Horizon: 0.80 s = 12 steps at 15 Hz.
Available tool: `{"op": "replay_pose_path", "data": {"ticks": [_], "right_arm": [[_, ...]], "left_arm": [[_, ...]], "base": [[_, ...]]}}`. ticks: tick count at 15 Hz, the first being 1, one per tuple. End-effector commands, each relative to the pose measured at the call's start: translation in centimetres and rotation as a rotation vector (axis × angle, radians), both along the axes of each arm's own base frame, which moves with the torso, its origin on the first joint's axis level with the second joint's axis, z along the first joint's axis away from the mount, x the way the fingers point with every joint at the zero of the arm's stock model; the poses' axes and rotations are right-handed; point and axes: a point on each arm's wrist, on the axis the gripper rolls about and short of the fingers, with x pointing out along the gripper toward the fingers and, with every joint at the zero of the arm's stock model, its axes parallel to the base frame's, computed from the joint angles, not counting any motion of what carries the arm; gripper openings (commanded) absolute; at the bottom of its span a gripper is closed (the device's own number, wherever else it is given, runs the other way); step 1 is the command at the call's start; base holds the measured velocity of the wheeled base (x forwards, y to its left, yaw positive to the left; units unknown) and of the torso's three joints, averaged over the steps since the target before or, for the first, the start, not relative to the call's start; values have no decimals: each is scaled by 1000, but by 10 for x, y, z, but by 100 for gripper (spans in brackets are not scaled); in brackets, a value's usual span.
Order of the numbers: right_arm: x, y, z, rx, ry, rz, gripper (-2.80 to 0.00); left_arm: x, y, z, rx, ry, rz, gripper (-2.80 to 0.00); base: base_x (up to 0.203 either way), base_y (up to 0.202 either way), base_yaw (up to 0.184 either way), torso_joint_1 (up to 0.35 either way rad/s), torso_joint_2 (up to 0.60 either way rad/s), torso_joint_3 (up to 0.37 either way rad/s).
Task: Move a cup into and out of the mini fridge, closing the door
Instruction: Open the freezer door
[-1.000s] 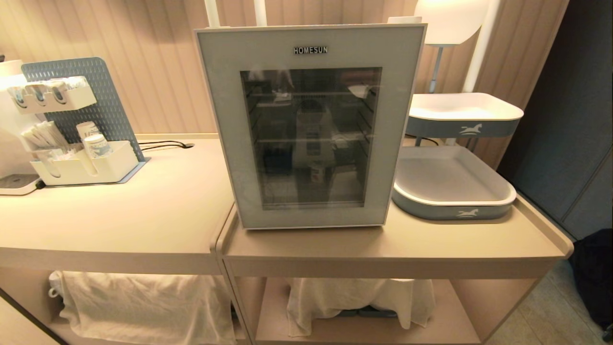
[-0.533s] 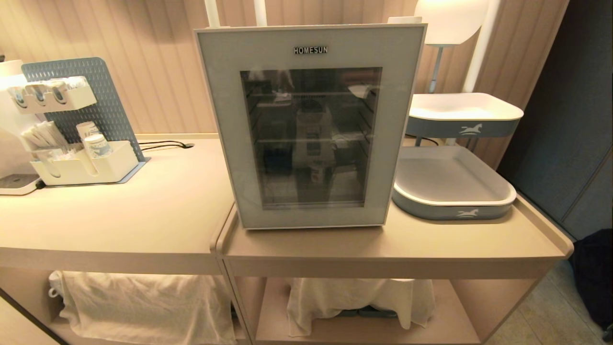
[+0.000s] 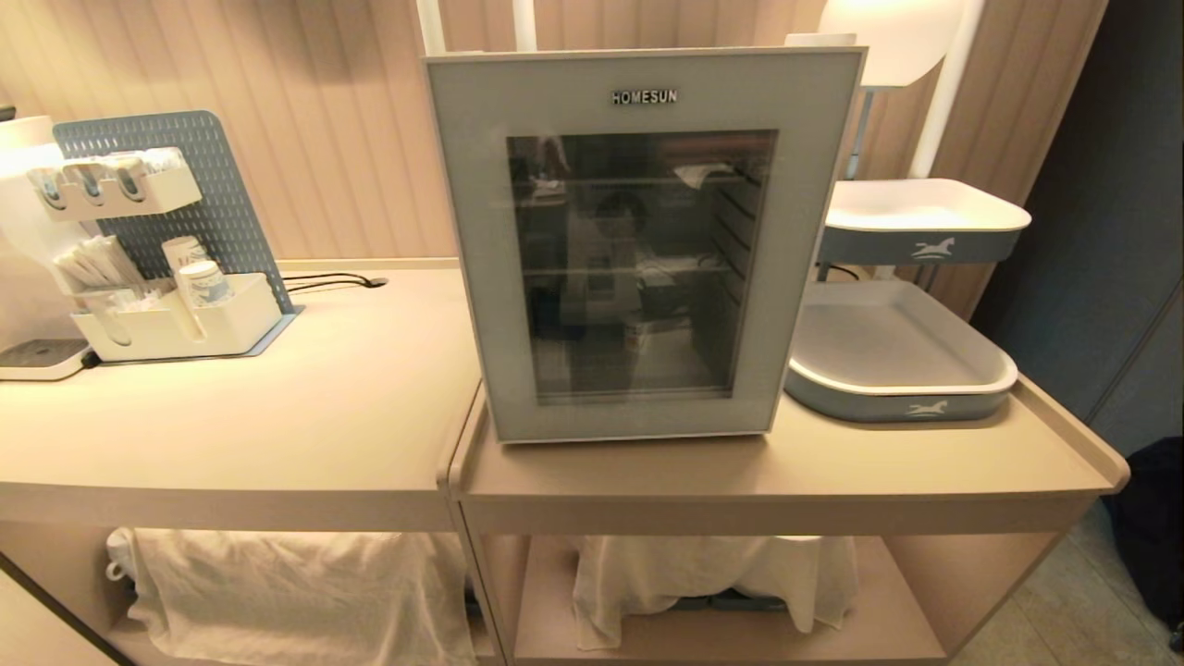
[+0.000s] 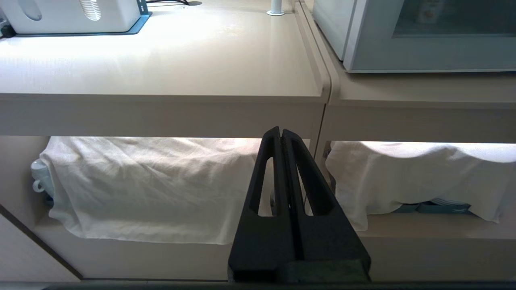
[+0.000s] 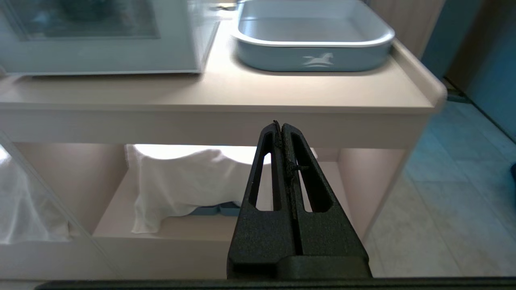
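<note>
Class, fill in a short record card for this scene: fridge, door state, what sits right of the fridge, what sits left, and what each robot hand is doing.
fridge: white boxy mini fridge, on the beige counter
door: grey-blue framed glass door, closed
right of fridge: grey-blue tray with white rim
left of fridge: white organiser with paper cups
left hand: shut, empty, low before the counter
right hand: shut, empty, low before the counter
</note>
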Motion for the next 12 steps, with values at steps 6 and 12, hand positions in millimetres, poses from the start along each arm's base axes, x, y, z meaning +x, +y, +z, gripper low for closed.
{"op": "replay_pose_path", "data": {"ticks": [6,12], "right_arm": [[0,0,0,0,1,0,-280],[0,0,0,-2,-1,0,-280]], "left_arm": [[0,0,0,1,-1,0,-280],[0,0,0,1,-1,0,-280]], "base": [[0,36,0,1,1,0],[131,0,1,3,1,1]]}}
